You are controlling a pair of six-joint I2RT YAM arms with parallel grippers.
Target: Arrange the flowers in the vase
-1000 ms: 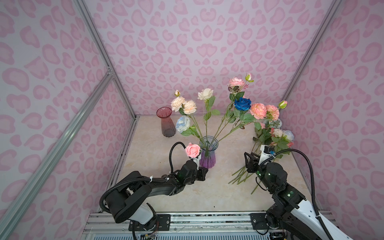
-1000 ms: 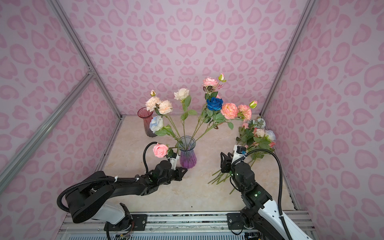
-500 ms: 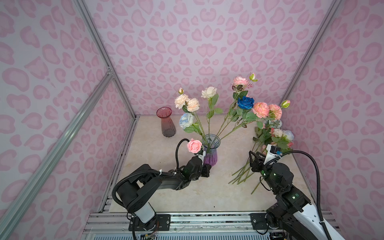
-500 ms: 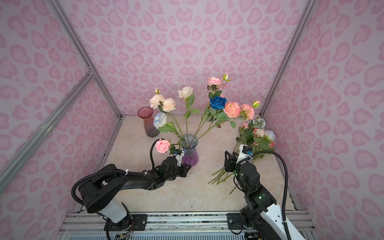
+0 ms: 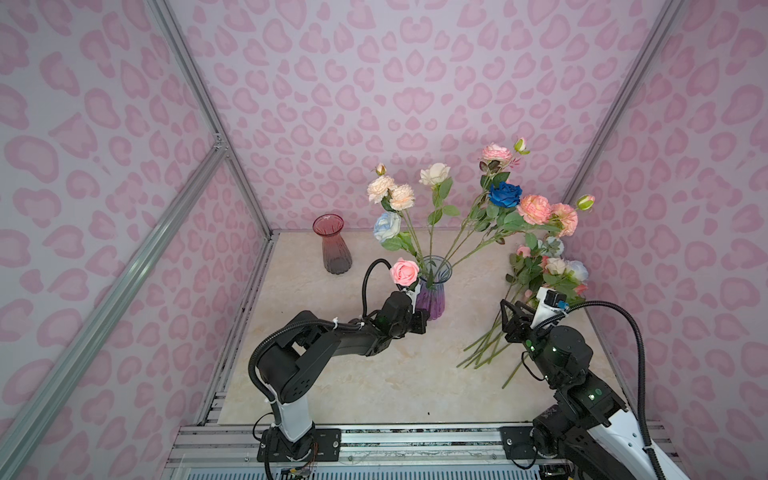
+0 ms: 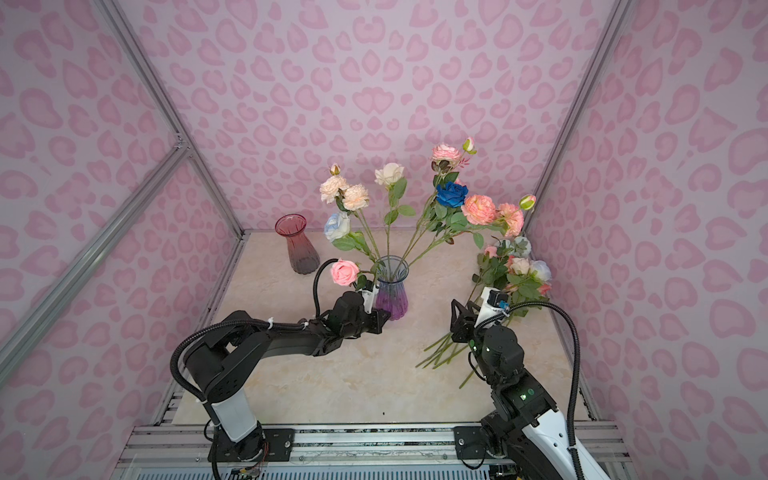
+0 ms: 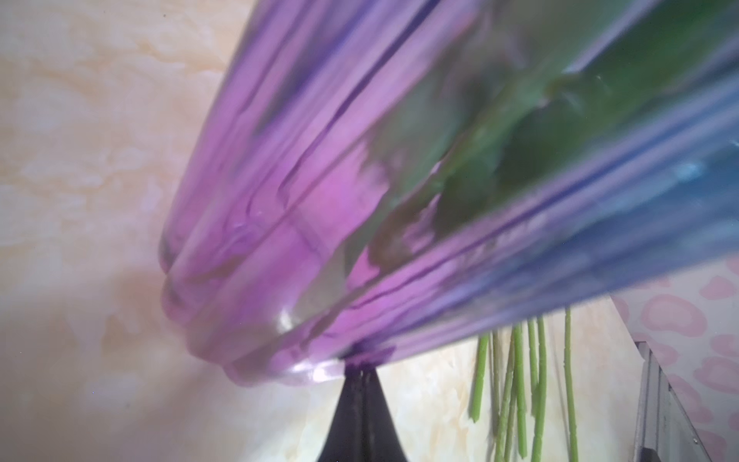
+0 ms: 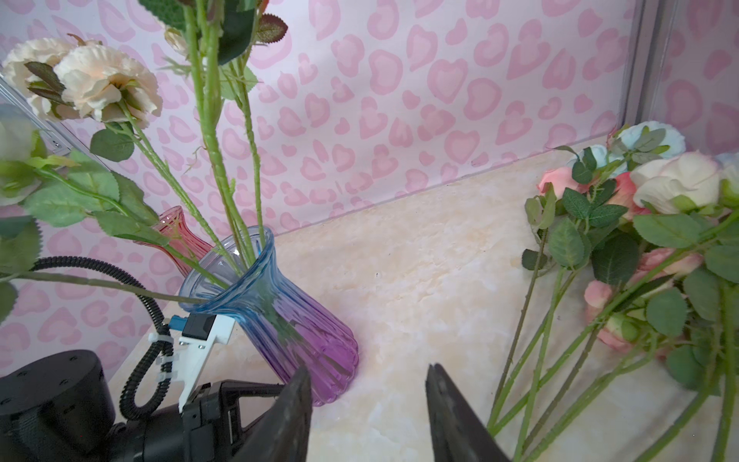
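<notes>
Left wrist view shows the left gripper (image 7: 362, 386) closed, its two dark fingers pressed together with nothing between them. Their tips touch the lower wall of the purple vase (image 7: 320, 200), close to its base. In both top views this gripper lies low over the tabletop (image 5: 374, 374), at the vase's near left side.

The vase stands about the middle of the tabletop, a little toward the back edge. It holds a spread of long-stemmed flowers in cream, peach, pale blue and pink, with a deep blue rose (image 5: 505, 194) among the upper blooms. A pink rose (image 5: 404, 271) leans out over the vase's left rim, and its head hangs just above the left arm's wrist.

The right gripper (image 8: 368, 400) has its jaws apart and empty, with bare tabletop showing between the fingers. It hovers near the right edge, just beside the stems of the loose flowers (image 5: 548, 270). These lie along that edge with their heads toward the back right corner and their stem ends pointing toward the front. A red vase (image 5: 334, 245) stands near the back left corner, well apart from both arms.
</notes>
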